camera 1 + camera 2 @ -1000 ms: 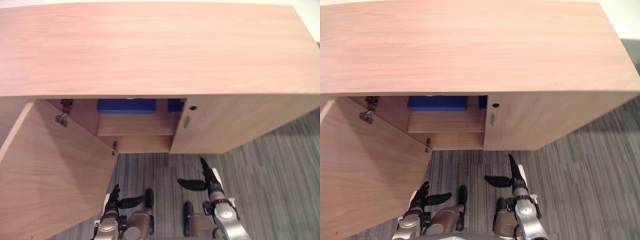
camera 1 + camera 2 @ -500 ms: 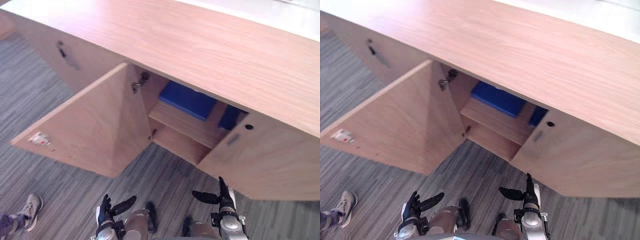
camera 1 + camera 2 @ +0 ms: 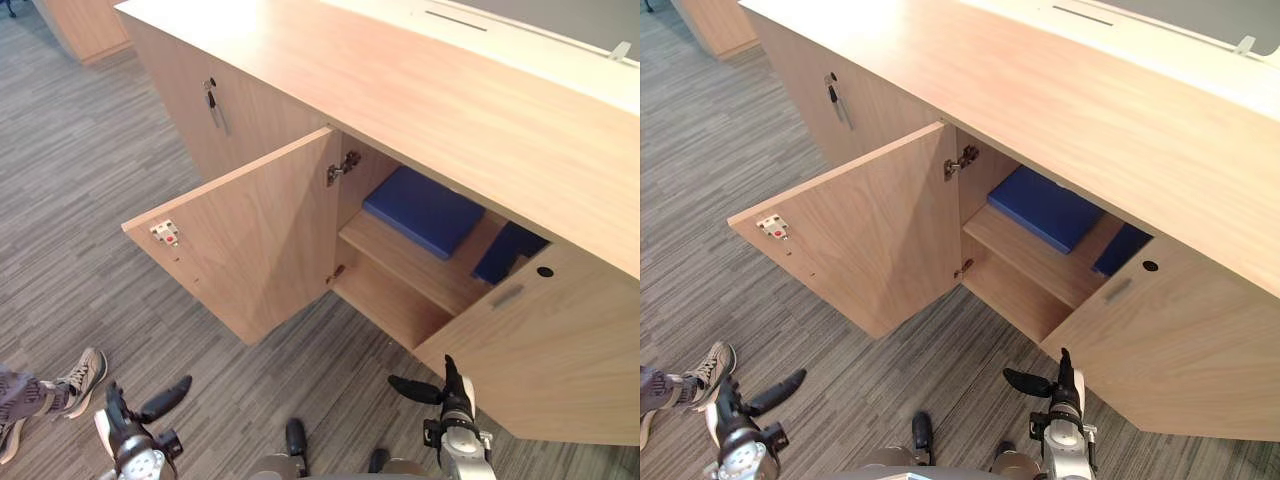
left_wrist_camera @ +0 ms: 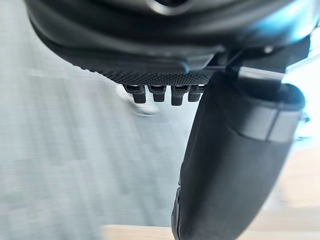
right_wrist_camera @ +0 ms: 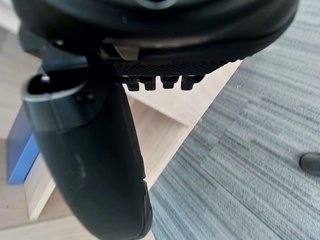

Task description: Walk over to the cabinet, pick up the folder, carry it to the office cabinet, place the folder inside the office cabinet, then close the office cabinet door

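A long wooden office cabinet (image 3: pixel 480 110) is standing on grey striped carpet (image 3: pixel 90 200). Its left door (image 3: pixel 260 240) is hanging wide open, swung out towards the robot's left, with a small white catch plate (image 3: pixel 165 233) showing near its free edge and a metal hinge (image 3: pixel 343 166) at the top of the opening. The blue folder (image 3: pixel 425 210) is lying flat on the upper shelf (image 3: pixel 410 265) inside the open compartment, touched by neither hand. Just beside it on the same shelf a second, darker blue item (image 3: pixel 508 252) is showing, partly hidden behind the shut right door (image 3: pixel 540 350) – what it is cannot be told. That door is carrying a round lock hole (image 3: pixel 544 271) and a small handle (image 3: pixel 506 296). Further along to the left, another shut door is showing a key and handle (image 3: pixel 213 100).

The left hand (image 3: pixel 125 425) is hanging low over the carpet, well apart from the cabinet, its fingers (image 4: pixel 162 92) lying straight and relaxed with the thumb (image 4: pixel 230 165) standing clear of them – gripping nothing. The right hand (image 3: pixel 452 400) is hovering in front of the shut right door, below the opening, with its fingers (image 5: pixel 155 82) pointing straight towards the cabinet and its thumb (image 5: pixel 90 165) sticking out sideways; it too is empty. Past that thumb, the right wrist view is catching an edge of the blue folder (image 5: pixel 22 145) on the shelf.

A person's shoes (image 3: pixel 80 375) are showing on the carpet near the left hand.
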Available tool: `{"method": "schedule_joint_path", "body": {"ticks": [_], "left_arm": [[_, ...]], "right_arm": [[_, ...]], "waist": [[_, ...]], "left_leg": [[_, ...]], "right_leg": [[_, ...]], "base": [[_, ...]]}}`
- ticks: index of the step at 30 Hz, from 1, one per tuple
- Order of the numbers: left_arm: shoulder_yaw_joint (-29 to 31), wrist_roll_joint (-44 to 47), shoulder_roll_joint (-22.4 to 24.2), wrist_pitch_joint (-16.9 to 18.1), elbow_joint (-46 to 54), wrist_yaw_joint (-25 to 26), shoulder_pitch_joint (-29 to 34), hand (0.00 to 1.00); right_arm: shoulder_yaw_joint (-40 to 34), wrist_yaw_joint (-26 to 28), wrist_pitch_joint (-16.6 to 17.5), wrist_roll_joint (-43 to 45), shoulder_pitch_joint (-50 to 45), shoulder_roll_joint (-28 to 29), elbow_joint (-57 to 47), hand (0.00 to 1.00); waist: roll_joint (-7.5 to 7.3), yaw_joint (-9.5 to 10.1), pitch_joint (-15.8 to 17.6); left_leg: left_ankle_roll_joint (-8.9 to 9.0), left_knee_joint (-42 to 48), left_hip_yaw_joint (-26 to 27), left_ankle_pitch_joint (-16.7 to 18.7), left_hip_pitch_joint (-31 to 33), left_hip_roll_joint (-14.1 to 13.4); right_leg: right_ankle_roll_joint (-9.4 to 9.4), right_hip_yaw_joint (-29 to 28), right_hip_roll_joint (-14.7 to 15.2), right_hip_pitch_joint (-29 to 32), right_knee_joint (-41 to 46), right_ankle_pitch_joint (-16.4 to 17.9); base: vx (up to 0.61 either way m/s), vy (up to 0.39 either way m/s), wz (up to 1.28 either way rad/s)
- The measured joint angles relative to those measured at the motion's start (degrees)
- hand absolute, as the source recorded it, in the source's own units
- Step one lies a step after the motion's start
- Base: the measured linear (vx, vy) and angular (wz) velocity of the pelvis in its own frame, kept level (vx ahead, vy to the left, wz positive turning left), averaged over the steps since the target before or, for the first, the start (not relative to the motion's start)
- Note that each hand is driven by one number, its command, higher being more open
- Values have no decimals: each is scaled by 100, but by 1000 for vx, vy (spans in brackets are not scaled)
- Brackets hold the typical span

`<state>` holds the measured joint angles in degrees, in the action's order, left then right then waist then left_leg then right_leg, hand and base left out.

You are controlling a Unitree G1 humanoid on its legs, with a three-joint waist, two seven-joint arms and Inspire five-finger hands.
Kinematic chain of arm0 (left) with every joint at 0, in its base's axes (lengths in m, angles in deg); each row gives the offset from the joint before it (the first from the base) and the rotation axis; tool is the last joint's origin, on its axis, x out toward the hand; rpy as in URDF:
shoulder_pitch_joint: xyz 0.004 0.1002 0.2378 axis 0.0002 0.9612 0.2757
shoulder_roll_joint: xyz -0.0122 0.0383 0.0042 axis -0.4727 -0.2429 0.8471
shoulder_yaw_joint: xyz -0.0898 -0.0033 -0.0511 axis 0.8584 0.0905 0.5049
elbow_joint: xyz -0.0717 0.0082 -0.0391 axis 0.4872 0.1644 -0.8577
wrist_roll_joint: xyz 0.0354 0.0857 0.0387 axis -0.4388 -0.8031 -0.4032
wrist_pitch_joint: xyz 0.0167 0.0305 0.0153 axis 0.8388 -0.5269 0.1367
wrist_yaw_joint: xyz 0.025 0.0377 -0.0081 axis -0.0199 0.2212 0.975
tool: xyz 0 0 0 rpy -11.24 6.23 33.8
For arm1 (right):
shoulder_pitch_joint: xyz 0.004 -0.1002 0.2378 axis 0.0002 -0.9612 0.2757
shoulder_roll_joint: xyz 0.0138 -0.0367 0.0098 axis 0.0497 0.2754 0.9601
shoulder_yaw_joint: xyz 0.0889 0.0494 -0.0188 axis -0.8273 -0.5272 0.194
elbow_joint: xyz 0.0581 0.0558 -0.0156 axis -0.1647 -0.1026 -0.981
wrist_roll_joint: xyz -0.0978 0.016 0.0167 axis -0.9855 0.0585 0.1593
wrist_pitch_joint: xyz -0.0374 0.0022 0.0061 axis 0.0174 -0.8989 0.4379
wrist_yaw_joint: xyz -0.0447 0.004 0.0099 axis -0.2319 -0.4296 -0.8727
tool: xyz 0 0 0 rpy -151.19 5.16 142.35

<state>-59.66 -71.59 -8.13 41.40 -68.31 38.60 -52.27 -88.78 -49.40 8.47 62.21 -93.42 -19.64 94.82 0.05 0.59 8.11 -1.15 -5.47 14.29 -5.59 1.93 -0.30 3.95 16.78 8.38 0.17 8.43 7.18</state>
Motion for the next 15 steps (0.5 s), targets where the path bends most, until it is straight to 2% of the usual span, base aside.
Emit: {"method": "schedule_joint_path", "body": {"ticks": [5, 9, 10, 15], "left_arm": [[-46, -213, -857, 155, 78, -79, -294, 100], [-49, -220, -1395, 175, -59, -244, -446, 100], [-72, -241, -1528, 181, -114, -265, -503, 100], [-261, -617, -1909, 185, -267, -367, -823, 100]], "right_arm": [[121, 143, 0, -2, -176, -87, 144, 100], [140, 268, -1, -2, -312, -95, 207, 100], [147, 296, -1, -2, -341, -105, 212, 100], [146, 339, 0, -2, -313, -154, 283, 100]], "waist": [[45, -43, 23], [51, -31, 27], [51, -31, 26], [36, -7, 15]], "left_leg": [[47, -2, 103, 3, -7, -88], [92, 0, 273, 48, -52, -125], [96, 1, 322, 58, -68, -129], [96, 34, 477, 64, -104, -126]], "right_leg": [[-111, -207, -133, 10, -188, -48], [-127, -415, -207, 8, -286, -97], [-74, -467, -230, 8, -312, -141], [-97, -702, -287, -2, -431, -214]], "base": [[-73, 9, -13], [32, -4, -23], [89, -11, -29], [112, -4, -24]]}}
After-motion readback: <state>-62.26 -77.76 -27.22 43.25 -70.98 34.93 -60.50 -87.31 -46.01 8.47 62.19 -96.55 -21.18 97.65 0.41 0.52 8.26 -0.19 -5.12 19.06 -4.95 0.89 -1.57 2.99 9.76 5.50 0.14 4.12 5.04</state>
